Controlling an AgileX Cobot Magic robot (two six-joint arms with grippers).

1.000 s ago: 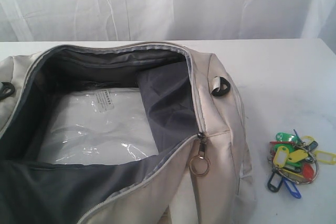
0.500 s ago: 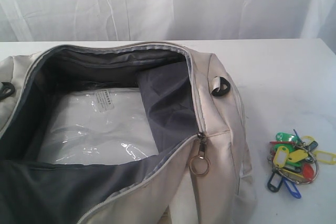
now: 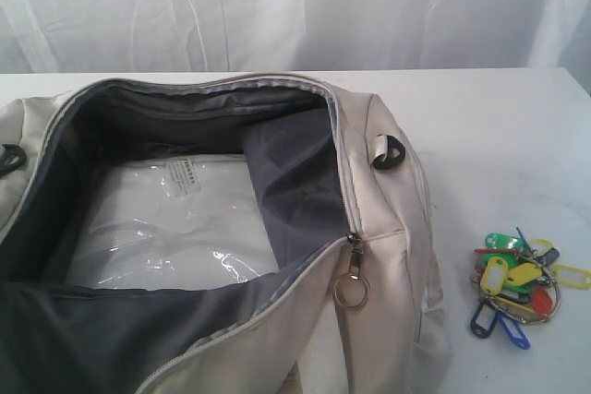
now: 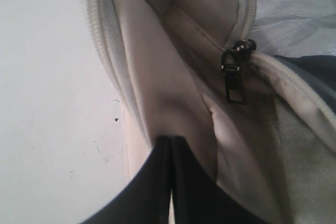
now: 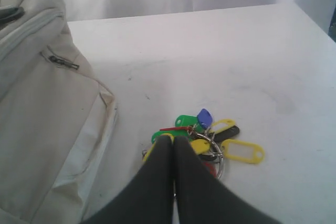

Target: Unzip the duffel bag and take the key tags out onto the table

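One duffel bag is lying unzipped on the table; one bunch of key tags is resting there too, just beside the bag's right end; single tags are overlapping too much to count. The left gripper and right gripper are both pinching fully together on nothing. Probably only withdrawing is remaining: lifting straight, snagging neither fabric nor tags.

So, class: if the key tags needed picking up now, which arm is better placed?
Right. The right gripper, shut, points at the key tags on the table; the left gripper faces the bag.
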